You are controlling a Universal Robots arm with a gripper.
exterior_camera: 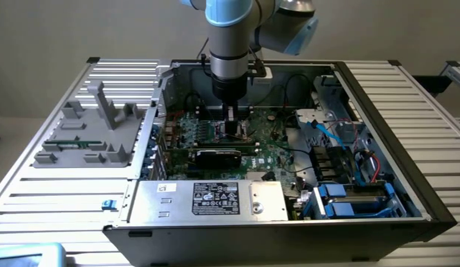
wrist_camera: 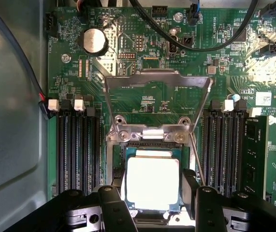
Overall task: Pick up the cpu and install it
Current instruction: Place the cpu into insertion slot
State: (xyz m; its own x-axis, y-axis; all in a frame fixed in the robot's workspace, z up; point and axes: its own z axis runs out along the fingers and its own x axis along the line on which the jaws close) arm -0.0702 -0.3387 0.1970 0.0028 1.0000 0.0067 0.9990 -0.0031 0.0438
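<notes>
The cpu (wrist_camera: 153, 182), a flat square chip with a shiny silver top and a thin green edge, lies level between my two black fingers (wrist_camera: 116, 208). My gripper (wrist_camera: 154, 192) is shut on its two opposite sides. The chip is right over the open socket (wrist_camera: 150, 137) on the green motherboard; I cannot tell whether it rests in it. The socket's metal load plate (wrist_camera: 157, 79) stands swung up behind it. In the exterior view my gripper (exterior_camera: 231, 132) reaches straight down into the open computer case (exterior_camera: 378, 111).
Black memory slots (wrist_camera: 77, 150) flank the socket on both sides. A black card (exterior_camera: 218, 156) lies close in front of the gripper, the silver power supply (exterior_camera: 207, 197) nearer still. A grey fixture tray (exterior_camera: 89, 133) holding a green memory stick (exterior_camera: 70, 144) sits at the exterior view's left.
</notes>
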